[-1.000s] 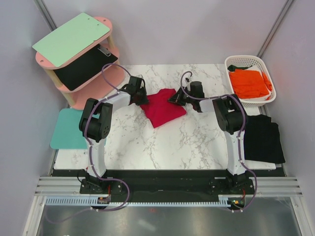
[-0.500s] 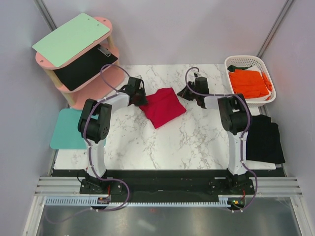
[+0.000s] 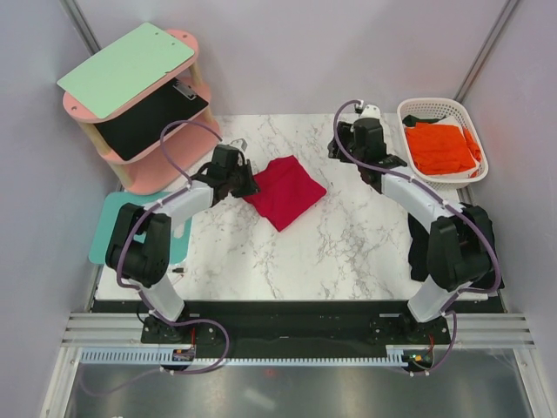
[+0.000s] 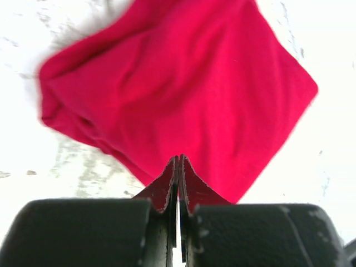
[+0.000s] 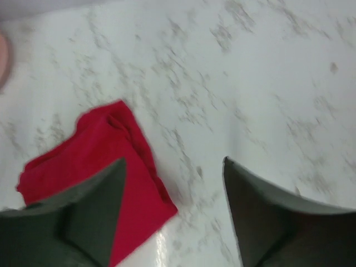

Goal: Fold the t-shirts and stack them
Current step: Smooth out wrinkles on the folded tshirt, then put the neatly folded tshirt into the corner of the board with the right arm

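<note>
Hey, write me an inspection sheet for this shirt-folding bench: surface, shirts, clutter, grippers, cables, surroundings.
Surface: white marble tabletop, no damage seen.
Job's things: crimson t-shirt folded near the centre; orange t-shirt in the white basket; black t-shirt at the right edge, mostly hidden by the right arm.
Clutter: teal mat at the left edge; pink shelf carrying a mint-green board.
Grippers: left gripper shut, empty, above the crimson t-shirt; right gripper open, empty, above the tabletop.
Cables: purple cables loop along both arms; none lies on a shirt.
Surroundings: grey walls; metal strips in the corners; metal rails and grey floor at the front.
</note>
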Motion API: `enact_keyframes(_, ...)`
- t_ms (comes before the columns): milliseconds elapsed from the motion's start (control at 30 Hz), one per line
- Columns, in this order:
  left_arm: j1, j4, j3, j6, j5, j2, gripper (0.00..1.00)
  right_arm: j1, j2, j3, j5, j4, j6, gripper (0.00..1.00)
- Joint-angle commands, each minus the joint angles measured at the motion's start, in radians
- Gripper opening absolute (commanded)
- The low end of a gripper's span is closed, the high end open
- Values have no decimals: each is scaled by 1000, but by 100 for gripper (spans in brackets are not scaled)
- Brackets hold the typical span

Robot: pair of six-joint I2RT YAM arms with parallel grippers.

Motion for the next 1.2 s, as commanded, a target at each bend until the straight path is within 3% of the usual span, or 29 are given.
enact_keyframes(0, -50, 52, -37, -7, 65, -40, 5, -11, -50, -1, 261, -370, -77, 87)
enact_keyframes(33, -71, 61, -45, -8, 69, -43, 8, -8, -61, 5, 296, -412, -79, 96)
enact_keyframes(67, -82, 69, -56, -8, 74, -41, 15, -5, -74, 8, 366, -448, -88, 98)
enact_keyframes(200, -120, 95, -62, -15, 111, -14, 33, 41, -61, 19, 619, -636, -90, 98)
enact_keyframes(400, -136, 108, -48, -12, 174, 31, 38, 23, 152, 82, 923, -924, 62, 98)
enact_keyframes(600, -136, 105, -46, -4, 189, 9, 40, -78, 286, 12, 947, -963, 176, 93)
enact_keyframes(900, -136, 94, -51, 4, 184, -9, 42, -153, 376, 10, 916, -950, 179, 90)
enact_keyframes(933, -136, 91, -48, 5, 184, -9, 42, -158, 398, 8, 910, -949, 179, 86)
enact_keyframes(1100, -134, 65, -33, 19, 163, -17, 42, -175, 450, -28, 800, -856, 107, 25)
enact_keyframes(1133, -134, 60, -28, 21, 157, -18, 42, -179, 464, -34, 780, -840, 84, 3)
enact_keyframes(1167, -134, 49, -28, 25, 152, -17, 42, -181, 465, -39, 763, -822, 79, 0)
